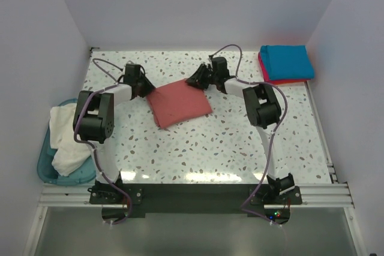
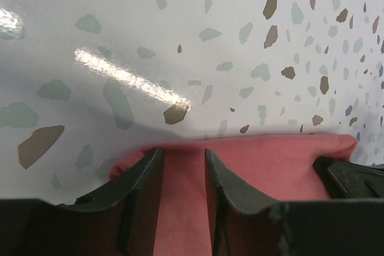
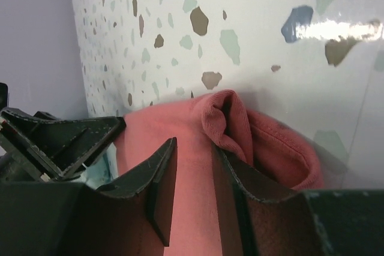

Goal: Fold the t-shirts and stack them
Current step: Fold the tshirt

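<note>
The folded dusty brick-red cloth t-shirt (image 1: 180,104) lies flat mid-counter (image 1: 210,148), its far edge running between both claws. The left claw (image 1: 144,88) is part open and empty. The right claw (image 1: 197,78) is narrowly parted, grip unclear, and nearer the teal-blue t-shirt (image 1: 287,62) stacked on the pinkish-red t-shirt (image 1: 263,68). The cream-white t-shirt (image 1: 66,139) fills the light-blue plastic bin (image 1: 45,169)

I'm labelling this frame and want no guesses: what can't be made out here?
- Top view: pinkish-red shirt, only an edge shows under the teal shirt.
- Top view: bin, mostly covered by the cream-white shirt and left arm.
- Wrist views: brick-red shirt, near part cut off by the bottom edge and jaws.
</note>
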Controlling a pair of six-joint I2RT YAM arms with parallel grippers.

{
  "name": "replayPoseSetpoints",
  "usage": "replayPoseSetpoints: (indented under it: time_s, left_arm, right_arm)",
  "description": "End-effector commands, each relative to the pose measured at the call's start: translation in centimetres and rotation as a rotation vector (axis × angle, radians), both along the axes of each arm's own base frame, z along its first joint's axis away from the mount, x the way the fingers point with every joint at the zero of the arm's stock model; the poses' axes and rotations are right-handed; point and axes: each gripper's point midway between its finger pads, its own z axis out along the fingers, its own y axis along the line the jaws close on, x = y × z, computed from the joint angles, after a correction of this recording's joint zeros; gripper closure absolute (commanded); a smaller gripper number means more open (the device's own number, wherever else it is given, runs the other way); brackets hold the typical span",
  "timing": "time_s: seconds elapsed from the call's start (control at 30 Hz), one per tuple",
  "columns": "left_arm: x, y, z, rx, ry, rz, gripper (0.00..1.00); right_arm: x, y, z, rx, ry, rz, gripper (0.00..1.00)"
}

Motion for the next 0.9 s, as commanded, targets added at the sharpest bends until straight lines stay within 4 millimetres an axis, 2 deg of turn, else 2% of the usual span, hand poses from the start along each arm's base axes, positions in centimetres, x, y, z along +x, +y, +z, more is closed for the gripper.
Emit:
replayPoseSetpoints:
  time_s: [0.0, 0.07, 0.1, 0.17, 0.2, 0.27, 0.3, 0.37, 0.4, 0.43, 0.47, 0.5, 0.6, 0.63, 0.73, 0.87]
  left_arm:
    - [-0.4, 2.8, 0.8, -0.012, -0.006, 0.078, 0.60]
    - [-0.2, 2.9, 1.6, -0.028, -0.022, 0.066, 0.59]
    - [0.0, 2.9, 2.0, -0.024, -0.029, 0.063, 0.58]
    - [0.5, 3.0, 3.6, -0.014, -0.065, 0.052, 0.55]
    - [0.5, 2.9, 4.2, -0.015, -0.076, 0.047, 0.53]
    - [0.6, 2.9, 6.1, -0.013, -0.118, 0.037, 0.50]
    - [0.6, 2.8, 7.4, -0.014, -0.146, 0.033, 0.48]
    - [0.1, 2.4, 8.3, -0.010, -0.162, 0.020, 0.47]
    - [-0.1, 2.3, 9.5, -0.007, -0.182, 0.015, 0.46]
    - [-0.4, 2.4, 9.6, 0.008, -0.183, 0.020, 0.46]
    - [-1.0, 1.6, 9.8, 0.014, -0.180, -0.002, 0.46]
    - [-1.3, 1.0, 10.7, 0.018, -0.196, -0.015, 0.45]
    - [-2.6, -0.9, 10.7, 0.075, -0.188, -0.040, 0.46]
    - [-3.2, -2.4, 10.4, 0.084, -0.180, -0.071, 0.46]
    - [-4.5, -4.8, 9.2, 0.090, -0.158, -0.121, 0.53]
    - [-6.4, -7.6, 6.9, 0.095, -0.117, -0.182, 0.60]
  right_arm:
    - [-0.9, -3.6, -2.1, -0.055, 0.064, -0.088, 0.65]
    - [-1.3, -3.5, -1.1, -0.032, 0.048, -0.072, 0.64]
    - [-1.3, -3.5, 0.0, -0.024, 0.032, -0.063, 0.63]
    - [-1.6, -3.5, 1.5, -0.021, 0.002, -0.038, 0.60]
    - [-1.4, -3.6, 3.5, -0.013, -0.035, -0.036, 0.56]
    - [-1.4, -4.3, 4.7, -0.035, -0.064, -0.036, 0.44]
    - [-1.2, -4.8, 6.6, -0.049, -0.114, -0.032, 0.38]
    - [-1.2, -6.1, 7.8, -0.086, -0.131, -0.043, 0.26]
    - [-1.0, -6.7, 8.4, -0.106, -0.147, -0.058, 0.23]
    - [-1.4, -7.3, 9.4, -0.128, -0.164, -0.055, 0.20]
    - [-1.3, -8.1, 9.9, -0.142, -0.174, -0.069, 0.17]
    - [-1.3, -8.8, 9.9, -0.172, -0.189, -0.070, 0.17]
    - [-2.4, -11.1, 9.4, -0.302, -0.176, -0.077, 0.17]
    - [-3.2, -11.7, 8.8, -0.332, -0.156, -0.066, 0.16]
    - [-4.7, -12.4, 7.0, -0.375, -0.140, -0.015, 0.16]
    - [-6.2, -12.0, 4.6, -0.375, -0.127, 0.066, 0.14]
